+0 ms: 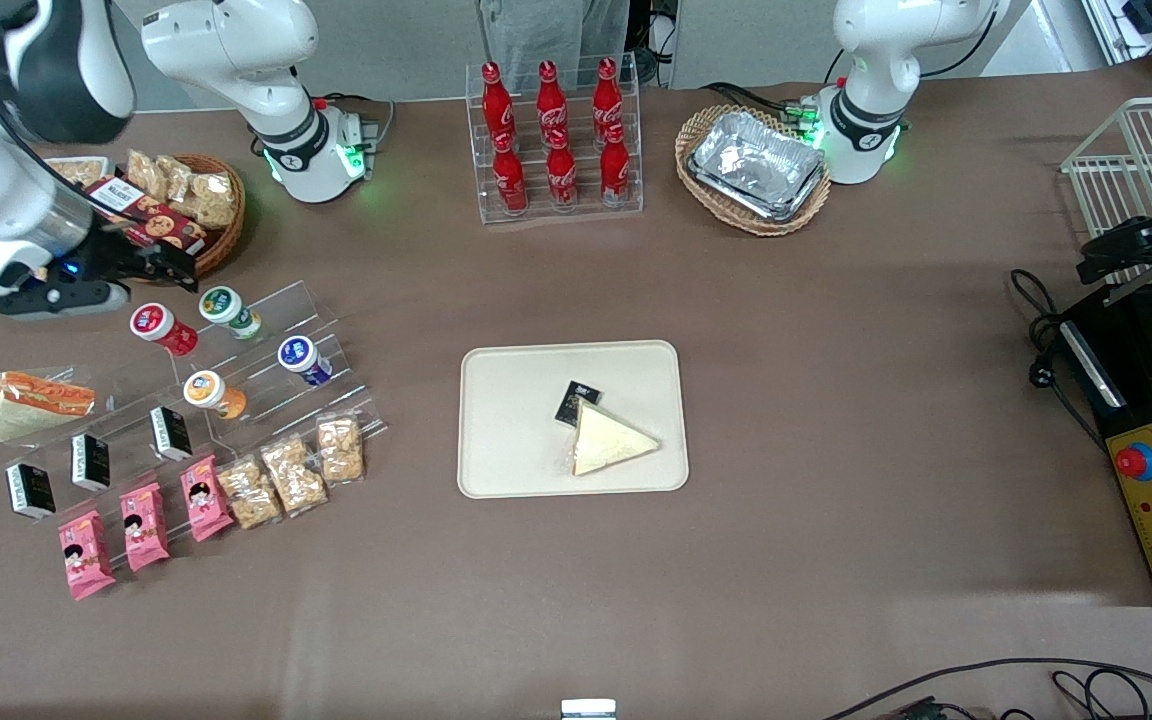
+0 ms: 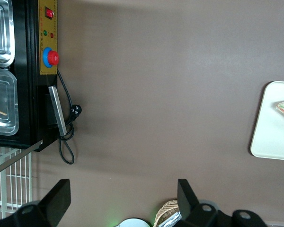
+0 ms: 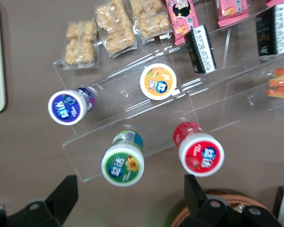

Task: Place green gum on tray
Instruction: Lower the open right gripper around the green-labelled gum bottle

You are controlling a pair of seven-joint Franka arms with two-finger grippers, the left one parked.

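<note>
Nearest the front camera lie the pink packets [image 1: 143, 525] and nut bars [image 1: 291, 473] on the lowest step of a clear rack [image 1: 266, 370]. The tray [image 1: 516, 420] sits mid-table at the same depth, carrying a sandwich [image 1: 611, 440] with a black box [image 1: 576, 400] touching it at its 11 o'clock.

One step farther up the rack stand the orange-lidded bottle [image 1: 206, 388] and the blue-lidded one [image 1: 298, 355]. On the top step are the red-lidded bottle [image 1: 151, 322] and, at its 2 o'clock, the green gum [image 1: 221, 304], both tilted lid-up toward the camera. The gum lies at about 10 o'clock from the tray, well apart from it.

The gripper [image 3: 130, 198] hovers above the rack's top edge, near the gum at its 9 o'clock in the front view, its fingers [image 3: 64, 198] spread wide and empty; the gum sits between them in the wrist view.

The gum is likely light, rigid plastic with a smooth, somewhat slippery wall. The body just under the lid looks the surest hold, since the wider lid would stop it sliding out. The red-lidded bottle stands just beside it, leaving little room for one finger.
</note>
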